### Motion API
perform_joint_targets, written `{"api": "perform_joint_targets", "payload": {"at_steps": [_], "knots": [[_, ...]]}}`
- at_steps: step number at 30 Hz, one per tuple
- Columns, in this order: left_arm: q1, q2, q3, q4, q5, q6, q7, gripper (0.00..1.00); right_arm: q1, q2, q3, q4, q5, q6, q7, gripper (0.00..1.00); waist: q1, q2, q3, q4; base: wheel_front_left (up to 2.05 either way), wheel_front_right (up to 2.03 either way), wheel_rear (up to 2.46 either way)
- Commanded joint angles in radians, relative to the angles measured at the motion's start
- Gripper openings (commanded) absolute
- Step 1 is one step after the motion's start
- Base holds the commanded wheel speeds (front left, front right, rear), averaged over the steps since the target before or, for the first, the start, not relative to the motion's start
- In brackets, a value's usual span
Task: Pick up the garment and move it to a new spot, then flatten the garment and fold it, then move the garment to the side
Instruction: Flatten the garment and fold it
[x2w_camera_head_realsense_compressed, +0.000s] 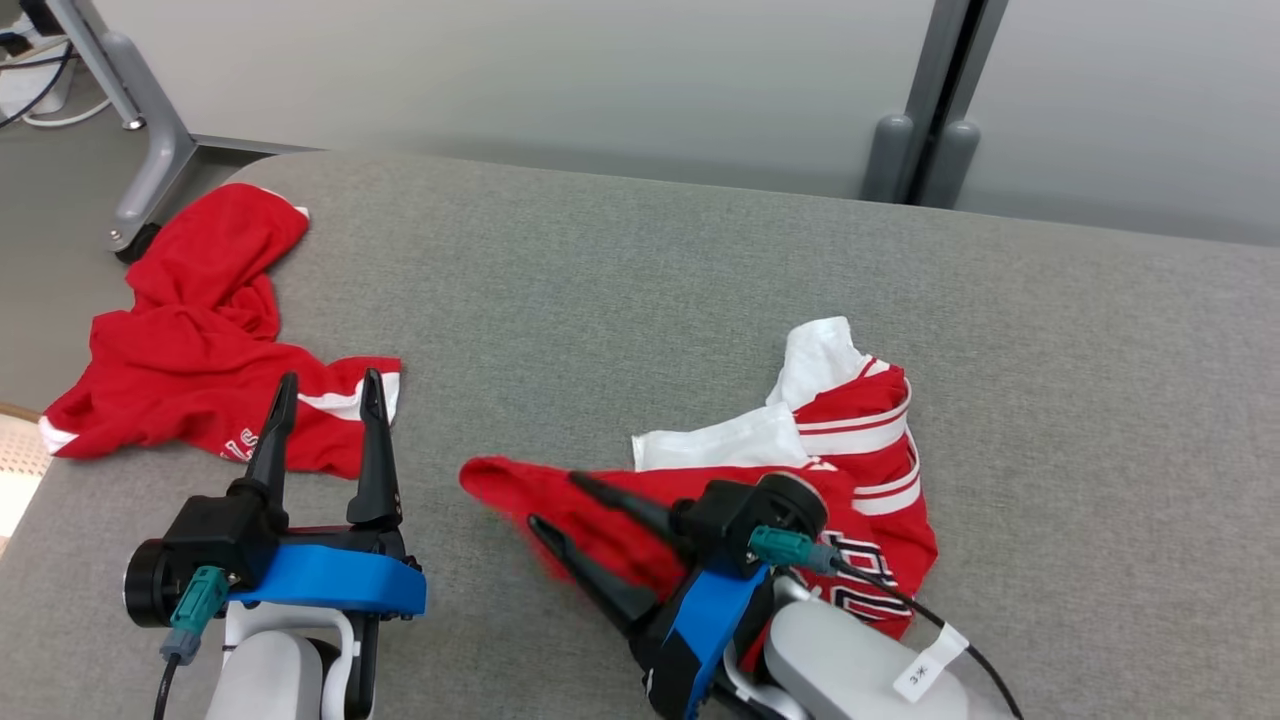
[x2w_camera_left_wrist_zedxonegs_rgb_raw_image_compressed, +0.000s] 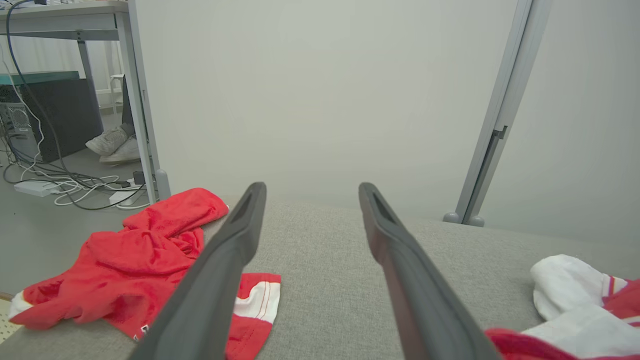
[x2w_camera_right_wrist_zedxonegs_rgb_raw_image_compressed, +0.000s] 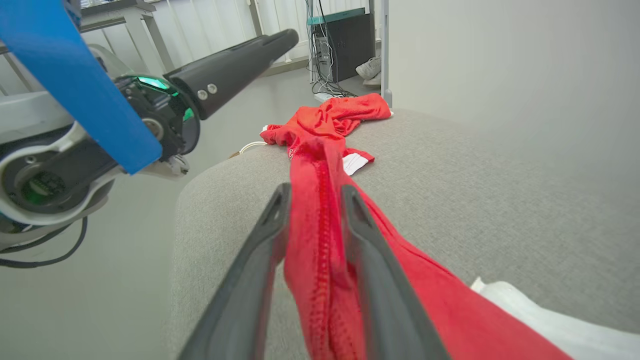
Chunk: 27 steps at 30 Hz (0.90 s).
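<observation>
The garment (x2w_camera_head_realsense_compressed: 870, 420) is a red and white jersey, crumpled at the right of the grey padded surface (x2w_camera_head_realsense_compressed: 700, 280). A red strip of it stretches left, its edge blurred, and runs between the parted fingers of my right gripper (x2w_camera_head_realsense_compressed: 555, 500). In the right wrist view that red cloth (x2w_camera_right_wrist_zedxonegs_rgb_raw_image_compressed: 425, 300) lies in the gap of the right gripper (x2w_camera_right_wrist_zedxonegs_rgb_raw_image_compressed: 316, 187), and the fingers stand apart. My left gripper (x2w_camera_head_realsense_compressed: 330, 380) is open and empty, its tips over the edge of another red garment (x2w_camera_head_realsense_compressed: 200, 340). The left wrist view has the left gripper (x2w_camera_left_wrist_zedxonegs_rgb_raw_image_compressed: 311, 186) wide open and the jersey (x2w_camera_left_wrist_zedxonegs_rgb_raw_image_compressed: 575, 300) at lower right.
The second red garment (x2w_camera_left_wrist_zedxonegs_rgb_raw_image_compressed: 140, 260) lies bunched at the surface's left rear corner, partly over the edge. A grey table leg (x2w_camera_head_realsense_compressed: 150, 130) stands on the floor beyond it, and a post (x2w_camera_head_realsense_compressed: 930, 130) stands behind the rear edge. Bare grey surface lies between the two garments.
</observation>
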Motion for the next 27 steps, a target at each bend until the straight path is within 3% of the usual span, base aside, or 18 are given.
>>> {"api": "perform_joint_targets", "payload": {"at_steps": [1, 5, 11, 21, 27], "knots": [[-0.011, -0.001, 0.001, 0.000, -0.003, 0.005, -0.003, 1.00, -0.021, -0.003, -0.010, 0.009, -0.001, 0.000, -0.006, 1.00, 0.0000, 0.0000, -0.003, -0.010, 0.00, 0.00, 0.00], [-0.002, -0.001, 0.010, 0.001, 0.002, 0.007, -0.003, 1.00, -0.040, -0.003, -0.067, 0.015, -0.024, 0.000, -0.009, 1.00, 0.0000, 0.0000, -0.013, -0.036, 0.00, 0.00, 0.00], [0.020, -0.001, 0.023, -0.005, 0.011, 0.009, -0.003, 1.00, -0.001, -0.011, -0.265, -0.004, -0.133, 0.000, -0.009, 1.00, 0.0000, 0.0000, -0.033, -0.071, 0.00, 0.00, 0.00], [0.051, -0.001, 0.047, -0.016, 0.020, 0.003, -0.003, 1.00, 0.186, -0.098, -0.626, -0.111, -0.272, 0.000, -0.009, 1.00, 0.0000, 0.0000, -0.047, -0.106, 0.00, 0.00, 0.00], [0.062, -0.001, 0.051, -0.023, 0.024, 0.002, -0.003, 1.00, 0.319, -0.090, -0.793, -0.175, -0.318, 0.000, -0.009, 1.00, 0.0000, 0.0000, -0.045, -0.113, 0.00, 0.00, 0.00]]}}
